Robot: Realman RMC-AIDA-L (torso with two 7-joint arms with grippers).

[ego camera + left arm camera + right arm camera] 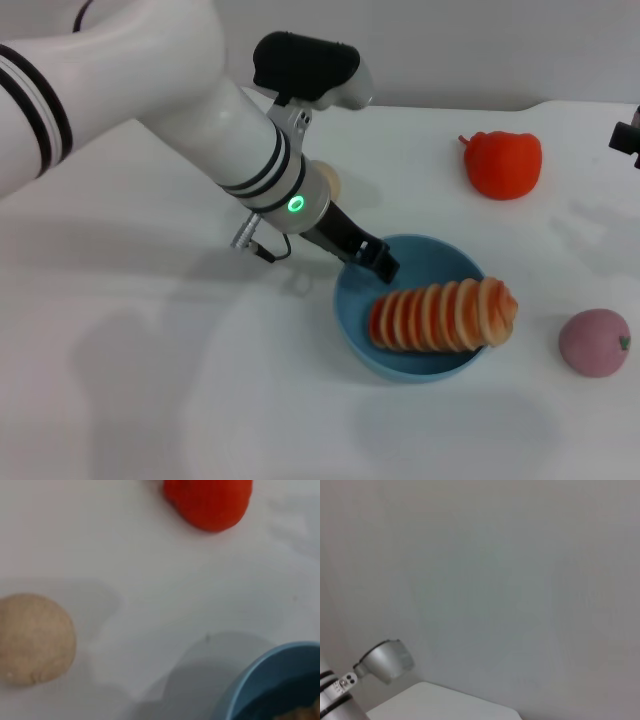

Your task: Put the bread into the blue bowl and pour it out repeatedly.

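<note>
The bread point(445, 316) lies inside the blue bowl point(352, 300), ribbed orange-brown slices up, stretched across the basin with its rounder end propped on the rim on the side toward the pink fruit point(594, 342) and poking a little past it. The left claw point(375, 257) comes down from the arm on the bowl's far-left side, its dark fingertips at the rim there, just short of the loaf's nearer end; whether the fingers are spread or pinching the rim I cannot tell, since only one dark tip shows clearly. In the left wrist view a curved slice of the bowl's edge point(260, 672) shows with a sliver of bread point(302, 714) inside. Just behind the bowl, half hidden by the left arm's wrist, sits a small beige ball point(327, 182), near but apart from the rim. The red tomato-like toy point(503, 163) stands well beyond the bowl toward the back right, and the pink fruit rests near the bowl's right side with bare white worktop point(150, 400) between them. In front of the bowl and off to its left the worktop lies open. The right claw point(626, 135) shows only as a dark bit at the picture's right edge, level with the red toy and well away from the bowl; its fingers cannot be made out.
</note>
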